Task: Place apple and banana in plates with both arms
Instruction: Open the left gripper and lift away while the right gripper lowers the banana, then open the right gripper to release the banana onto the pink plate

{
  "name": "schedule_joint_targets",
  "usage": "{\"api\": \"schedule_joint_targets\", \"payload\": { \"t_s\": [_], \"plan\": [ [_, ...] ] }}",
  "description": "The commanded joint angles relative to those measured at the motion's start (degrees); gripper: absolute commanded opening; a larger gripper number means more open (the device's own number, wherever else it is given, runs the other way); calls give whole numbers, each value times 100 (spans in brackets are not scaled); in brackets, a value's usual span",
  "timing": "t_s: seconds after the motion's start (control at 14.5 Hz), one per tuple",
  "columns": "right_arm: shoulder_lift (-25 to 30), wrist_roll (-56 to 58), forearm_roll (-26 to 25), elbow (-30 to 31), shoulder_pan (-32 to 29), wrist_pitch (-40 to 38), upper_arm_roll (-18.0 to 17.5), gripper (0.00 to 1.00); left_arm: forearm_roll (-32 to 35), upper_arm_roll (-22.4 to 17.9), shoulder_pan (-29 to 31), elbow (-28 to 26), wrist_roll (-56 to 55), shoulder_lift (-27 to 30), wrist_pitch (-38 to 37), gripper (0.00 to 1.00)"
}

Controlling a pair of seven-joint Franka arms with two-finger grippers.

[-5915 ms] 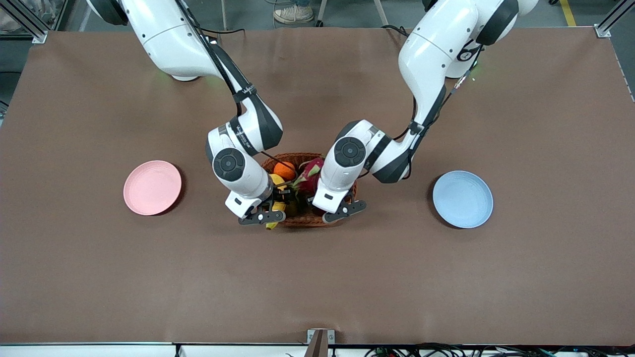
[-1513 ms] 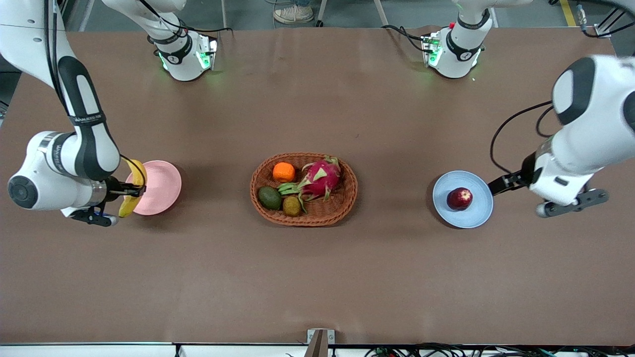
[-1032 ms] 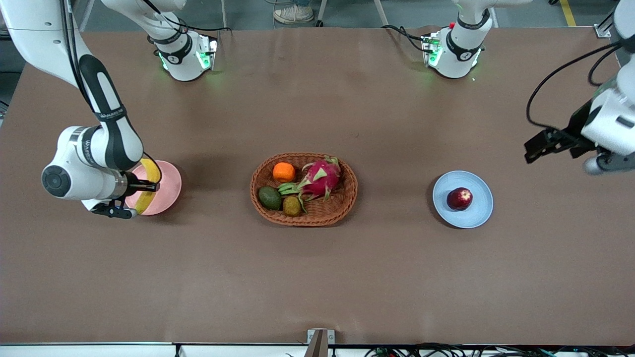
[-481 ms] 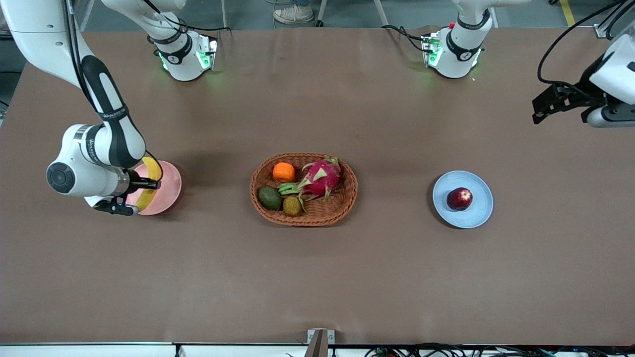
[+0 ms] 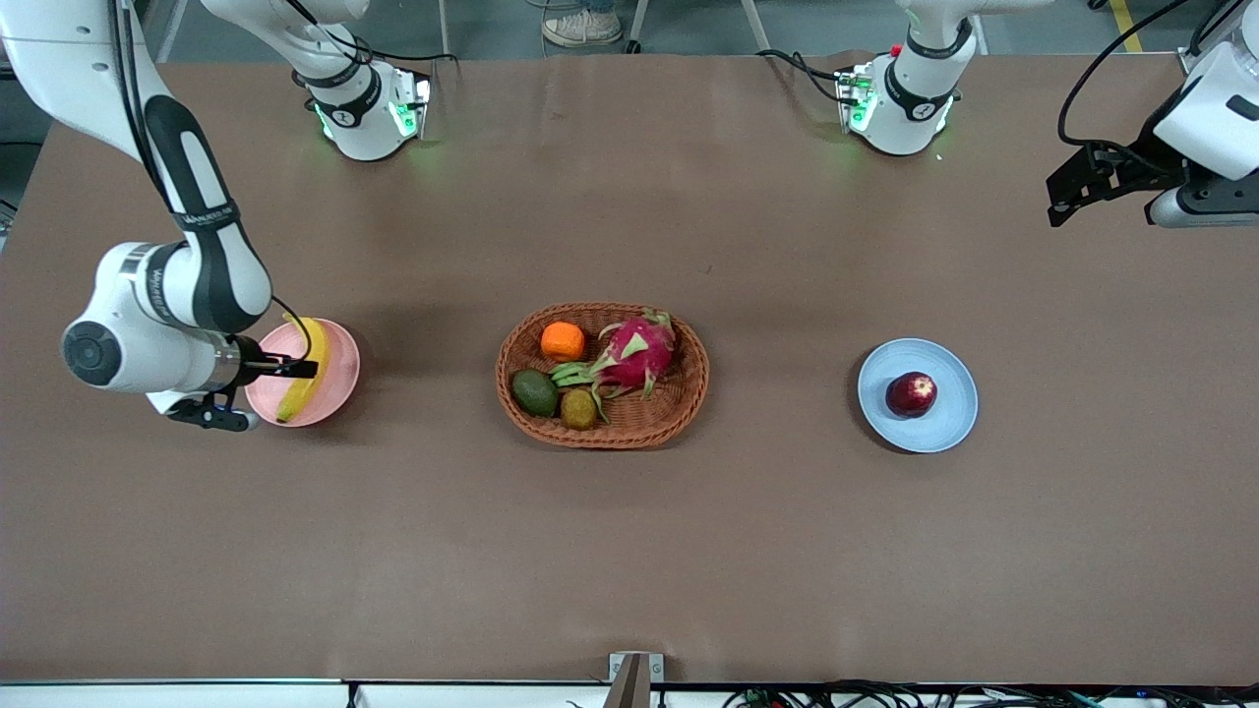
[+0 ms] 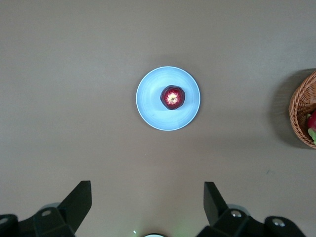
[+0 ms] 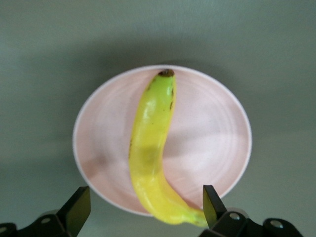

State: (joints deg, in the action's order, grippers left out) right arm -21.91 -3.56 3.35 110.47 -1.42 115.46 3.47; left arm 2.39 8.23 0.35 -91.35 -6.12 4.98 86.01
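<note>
The yellow banana (image 5: 301, 382) lies across the pale pink plate (image 5: 340, 356) at the right arm's end of the table. In the right wrist view the banana (image 7: 148, 148) spans the plate (image 7: 210, 128), and one end reaches over the rim. My right gripper (image 5: 262, 395) hangs open over that rim, its fingers apart on either side of the banana's end (image 7: 144, 210). The dark-red apple (image 5: 911, 393) sits in the light blue plate (image 5: 946, 421). My left gripper (image 5: 1192, 205) is open and empty, high over the left arm's end of the table. Its wrist view shows the apple (image 6: 173, 97) in the blue plate (image 6: 149, 106).
An oval wicker basket (image 5: 689, 393) stands mid-table between the plates, holding an orange (image 5: 563, 340), a pink dragon fruit (image 5: 637, 352) and two dark green-brown fruits. Its edge shows in the left wrist view (image 6: 302, 111).
My right gripper has opened and let go of the banana, which now lies in the pink plate, and has drawn back a little. The left gripper has moved far up and across.
</note>
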Motion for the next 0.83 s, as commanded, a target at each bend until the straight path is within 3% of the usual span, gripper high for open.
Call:
{"api": "schedule_joint_targets", "payload": {
  "t_s": [0.0, 0.34, 0.55, 0.76],
  "plan": [
    [319, -66, -71, -673, -78, -855, -22, 100, -81, 82, 88, -120, 24, 108, 126, 100],
    [372, 13, -98, -2912, -315, -2299, -22, 100, -107, 100, 70, -146, 129, 108, 117, 100],
    [398, 31, -176, -3452, -438, -2317, -22, 100, -318, 100, 70, -137, 181, 117, 100, 100],
    [722, 74, -264, -3488, -386, -2615, -39, 100, -318, 91, 96, -129, 366, 117, 47, 100]
  ]
}}
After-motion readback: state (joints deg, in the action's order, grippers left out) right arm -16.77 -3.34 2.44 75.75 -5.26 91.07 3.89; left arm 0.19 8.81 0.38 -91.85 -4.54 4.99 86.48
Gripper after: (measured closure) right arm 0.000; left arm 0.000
